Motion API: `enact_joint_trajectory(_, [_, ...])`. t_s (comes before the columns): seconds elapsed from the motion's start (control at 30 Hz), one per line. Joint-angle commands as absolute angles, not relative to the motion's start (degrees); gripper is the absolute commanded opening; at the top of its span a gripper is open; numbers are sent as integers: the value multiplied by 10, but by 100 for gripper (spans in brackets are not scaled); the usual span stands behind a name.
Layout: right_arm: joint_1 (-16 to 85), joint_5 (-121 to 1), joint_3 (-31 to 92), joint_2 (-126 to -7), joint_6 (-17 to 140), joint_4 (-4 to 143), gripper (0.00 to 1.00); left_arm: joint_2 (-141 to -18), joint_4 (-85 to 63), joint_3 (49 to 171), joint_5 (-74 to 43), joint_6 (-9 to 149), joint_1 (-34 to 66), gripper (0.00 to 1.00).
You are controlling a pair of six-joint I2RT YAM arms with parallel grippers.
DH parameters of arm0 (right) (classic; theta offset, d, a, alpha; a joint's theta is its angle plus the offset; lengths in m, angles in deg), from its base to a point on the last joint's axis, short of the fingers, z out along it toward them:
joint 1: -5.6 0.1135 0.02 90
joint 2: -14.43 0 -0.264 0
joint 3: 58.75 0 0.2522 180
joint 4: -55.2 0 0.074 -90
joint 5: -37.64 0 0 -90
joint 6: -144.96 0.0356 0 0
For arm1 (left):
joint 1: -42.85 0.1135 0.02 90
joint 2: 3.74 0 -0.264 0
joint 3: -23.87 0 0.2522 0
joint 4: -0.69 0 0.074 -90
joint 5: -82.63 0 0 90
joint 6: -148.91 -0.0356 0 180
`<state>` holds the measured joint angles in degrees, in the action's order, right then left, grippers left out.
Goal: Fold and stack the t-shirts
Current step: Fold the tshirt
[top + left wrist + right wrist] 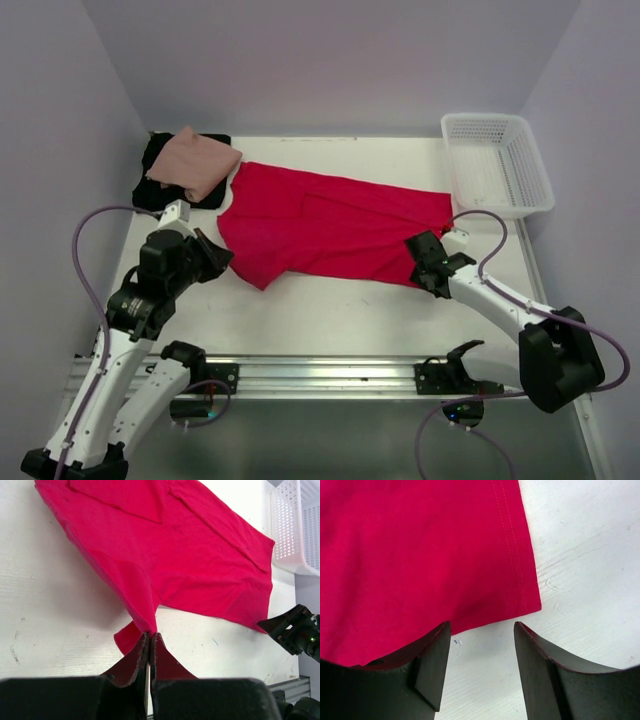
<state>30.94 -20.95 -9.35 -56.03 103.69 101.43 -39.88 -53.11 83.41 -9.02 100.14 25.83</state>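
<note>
Just 1 red tee (340, 225), 1 pink (195, 162), 1 blk (147, 192)

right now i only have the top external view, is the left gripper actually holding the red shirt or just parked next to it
Observer: Holding it. The left wrist view shows the left gripper shut on a pinched fold at the near edge of the red t-shirt.
Operator: ok and the right one, has it got the hem
Observer: No. The right wrist view shows the right gripper open, with the shirt's stitched corner just ahead of its tips and not clamped.
</note>
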Motion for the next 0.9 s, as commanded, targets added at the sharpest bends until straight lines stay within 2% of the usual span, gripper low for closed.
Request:
enact_joint_trajectory(0.0, [306, -177, -89, -527, 1073, 1023, 58, -371, -582, 886, -81, 1014, 256, 0])
enact_joint_trajectory(0.47, [295, -147, -82, -541, 1122, 1065, 64, -320, -682, 921, -31, 1026, 257, 0])
enact_joint_trajectory(0.87, [252, -131, -76, -552, 1174, 1134, 64, -310, -691, 923, -19, 1034, 257, 0])
